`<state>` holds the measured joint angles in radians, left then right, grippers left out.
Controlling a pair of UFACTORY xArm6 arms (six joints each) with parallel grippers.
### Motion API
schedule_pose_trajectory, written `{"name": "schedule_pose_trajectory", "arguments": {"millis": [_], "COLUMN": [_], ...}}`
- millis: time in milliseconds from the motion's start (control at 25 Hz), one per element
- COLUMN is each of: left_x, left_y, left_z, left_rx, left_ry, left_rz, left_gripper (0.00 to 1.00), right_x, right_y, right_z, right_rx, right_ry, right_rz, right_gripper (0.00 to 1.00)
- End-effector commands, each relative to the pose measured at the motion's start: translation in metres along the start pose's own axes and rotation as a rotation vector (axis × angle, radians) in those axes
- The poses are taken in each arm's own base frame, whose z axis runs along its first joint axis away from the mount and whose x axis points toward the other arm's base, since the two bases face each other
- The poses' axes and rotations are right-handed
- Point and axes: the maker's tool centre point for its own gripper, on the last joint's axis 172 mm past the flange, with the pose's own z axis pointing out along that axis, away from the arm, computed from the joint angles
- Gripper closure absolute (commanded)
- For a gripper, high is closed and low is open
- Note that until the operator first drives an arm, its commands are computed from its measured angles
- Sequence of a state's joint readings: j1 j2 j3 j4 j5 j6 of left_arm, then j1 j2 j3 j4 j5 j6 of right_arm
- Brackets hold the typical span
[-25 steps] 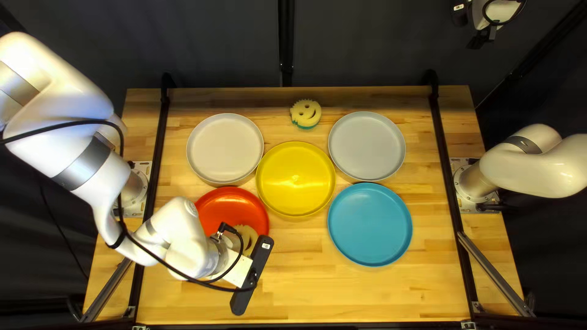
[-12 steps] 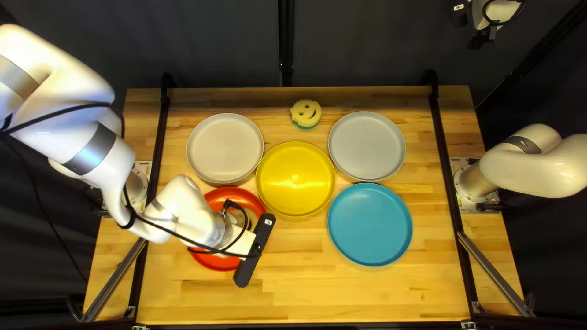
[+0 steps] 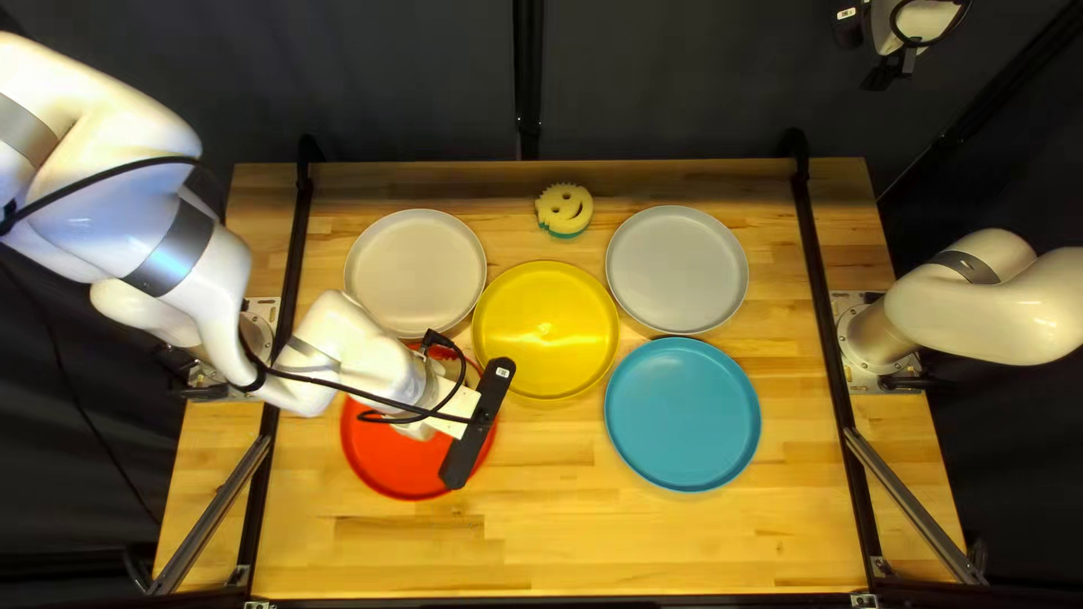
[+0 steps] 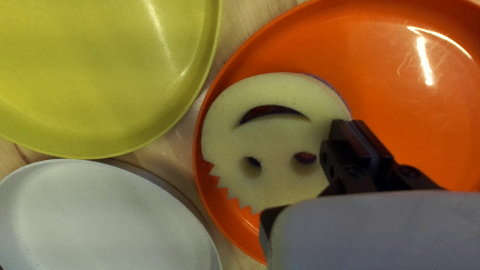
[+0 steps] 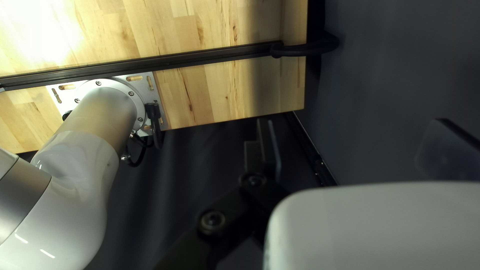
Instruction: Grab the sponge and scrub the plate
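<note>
— Looking at the top left view first, what do you see on the desk (image 3: 587, 530)?
— Five plates. The white plate (image 3: 415, 271) and grey plate (image 3: 677, 268) are toward the far edge, with a smiley sponge (image 3: 564, 211) between them, beyond the yellow plate (image 3: 546, 331). The blue plate (image 3: 683, 414) is nearer, and the left claw (image 3: 477, 423) is over the red plate (image 3: 395, 468).
— And the right claw (image 3: 887, 77)?
— Up past the far edge, well away from the plates.
— Now the left wrist view: where's the sponge being used?
— That scrubbing sponge (image 4: 270, 135) is in the red plate, face up, by the rim nearest the yellow and white plates. Its zigzag edge faces the white one, and a purple strip shows along the opposite edge.
— Has the left claw got it?
— Its fingers are drawn close together over the sponge's edge. I can't tell whether any foam is pinched between them.
— Last, the right wrist view?
— The right claw (image 5: 357, 145) is spread wide, holding nothing, with dark curtain behind it. A white arm (image 5: 65, 200) stands on its round base at the desk's side.
</note>
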<state>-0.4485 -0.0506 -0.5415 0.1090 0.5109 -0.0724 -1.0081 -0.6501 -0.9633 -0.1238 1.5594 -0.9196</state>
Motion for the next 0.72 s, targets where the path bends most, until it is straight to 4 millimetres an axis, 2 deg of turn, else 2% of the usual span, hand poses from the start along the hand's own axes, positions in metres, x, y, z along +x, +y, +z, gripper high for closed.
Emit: {"name": "schedule_pose_trajectory", "arguments": {"millis": [40,160,440,600,720], "left_x": [0.003,0.0,-0.002,-0.005,-0.013], "left_y": [0.025,0.043,0.065,0.06,0.043], "left_z": [-0.002,-0.003,-0.005,-0.003,-0.005], "left_rx": [-0.018,-0.026,-0.039,-0.038,-0.034], "left_ry": [-0.003,-0.005,-0.006,-0.007,-0.007], "left_rz": [0.001,-0.002,-0.014,-0.018,-0.025], "left_gripper": [1.0,1.0,1.0,1.0,1.0], "right_x": [0.0,0.0,0.0,0.0,0.0], "right_y": [0.0,0.0,0.0,0.0,0.0], "right_z": [0.0,0.0,0.0,0.0,0.0], "right_rx": [0.0,0.0,0.0,0.0,0.0], "right_ry": [0.0,0.0,0.0,0.0,0.0], "right_rz": [0.0,0.0,0.0,0.0,0.0], "right_gripper": [0.0,0.0,0.0,0.0,0.0]}}
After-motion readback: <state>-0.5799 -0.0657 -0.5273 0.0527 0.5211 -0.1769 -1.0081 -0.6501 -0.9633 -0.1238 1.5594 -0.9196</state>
